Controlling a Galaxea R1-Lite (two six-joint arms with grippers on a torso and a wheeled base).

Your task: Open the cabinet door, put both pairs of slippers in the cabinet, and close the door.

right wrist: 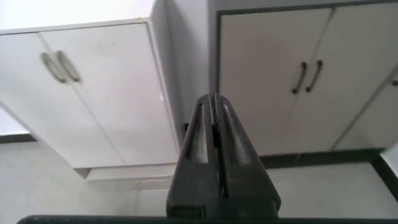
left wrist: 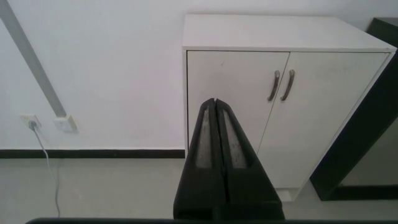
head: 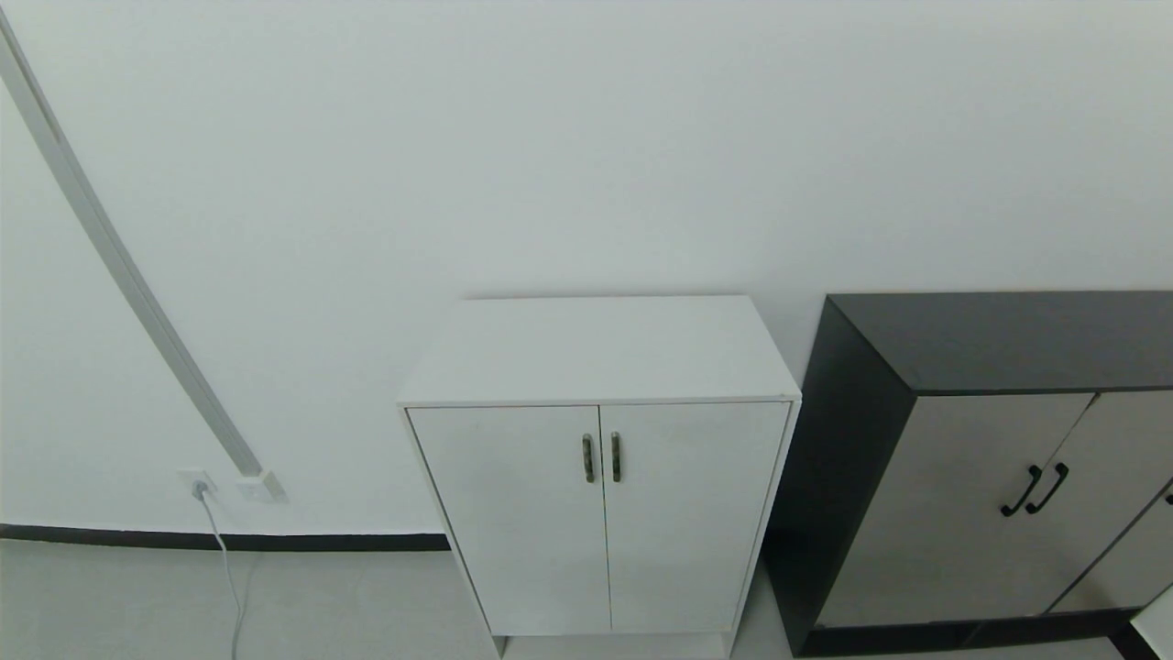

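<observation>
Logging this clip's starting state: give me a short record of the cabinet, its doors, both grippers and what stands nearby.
cabinet: white cabinet against the wall
doors: both doors shut, handles side by side at the middle seam
left arm: left gripper shut, empty, apart from the cabinet
right arm: right gripper shut, empty
neighbour: black cabinet on the robot's right, doors shut
wall: socket on the left
stage: door not yet opened

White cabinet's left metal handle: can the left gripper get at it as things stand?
Probably yes: nothing stands between the shut black left gripper and the left metal handle of the closed white cabinet.
</observation>
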